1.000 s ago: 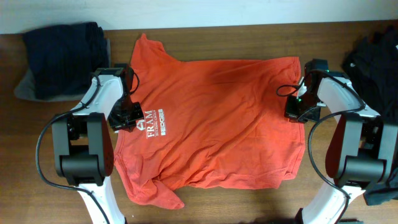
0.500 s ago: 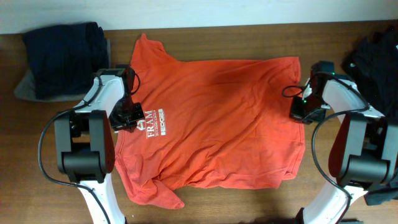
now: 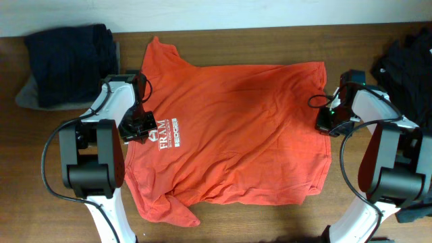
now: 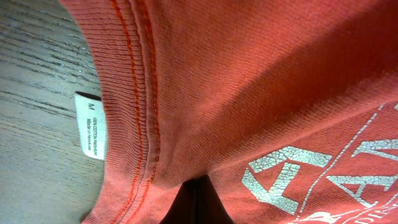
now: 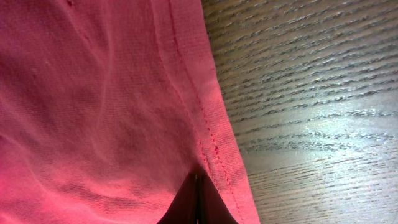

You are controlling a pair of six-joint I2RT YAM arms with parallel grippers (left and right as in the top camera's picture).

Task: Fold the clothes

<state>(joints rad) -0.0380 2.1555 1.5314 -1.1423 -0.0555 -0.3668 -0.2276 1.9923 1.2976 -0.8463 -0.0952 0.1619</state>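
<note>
An orange-red T-shirt (image 3: 236, 128) with white lettering (image 3: 169, 131) lies spread flat on the wooden table, collar to the left and hem to the right. My left gripper (image 3: 138, 128) is shut on the shirt beside the collar. In the left wrist view its dark tips (image 4: 196, 190) pinch puckered fabric (image 4: 249, 93) between the stitched collar band and the print, with a white size label (image 4: 91, 126) nearby. My right gripper (image 3: 327, 123) is shut on the hem. In the right wrist view its tips (image 5: 198, 186) bite the stitched edge (image 5: 214, 143).
A folded navy garment (image 3: 67, 64) lies on a grey one (image 3: 27, 98) at the back left. A heap of black clothes (image 3: 408, 67) sits at the far right. Bare wood (image 5: 311, 93) shows beside the hem.
My right gripper has shifted a little to the right and toward the front, drawing the hem edge outward. The left gripper has stayed put at the collar.
</note>
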